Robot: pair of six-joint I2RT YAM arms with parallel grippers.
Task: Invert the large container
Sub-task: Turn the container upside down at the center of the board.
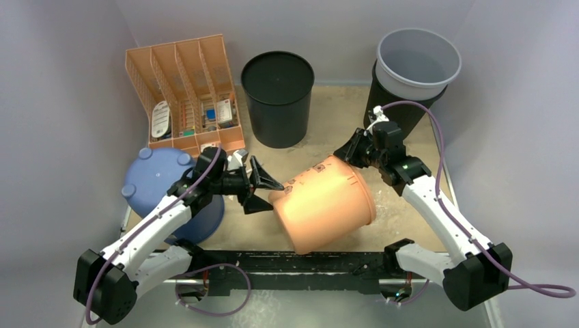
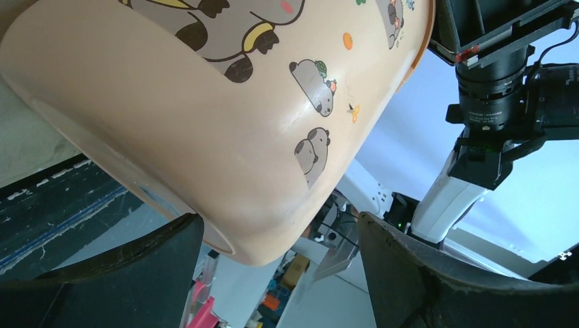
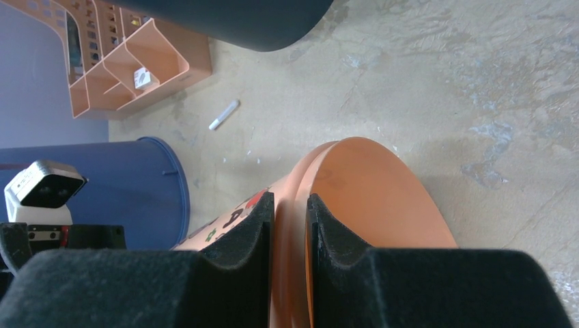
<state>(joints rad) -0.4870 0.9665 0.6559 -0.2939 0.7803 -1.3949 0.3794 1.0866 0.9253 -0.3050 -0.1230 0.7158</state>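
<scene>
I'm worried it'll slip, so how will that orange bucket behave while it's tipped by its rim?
Probably light for its size: the right pincer holds the orange bucket tilted by its thin rim. Its wall looks glossy, so it may slip. Being round, it could roll if released on its side.

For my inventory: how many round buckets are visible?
5: orange bucket centre, tilted; blue bucket left; black bucket back centre; grey bucket back right, nested in a dark bucket.
</scene>
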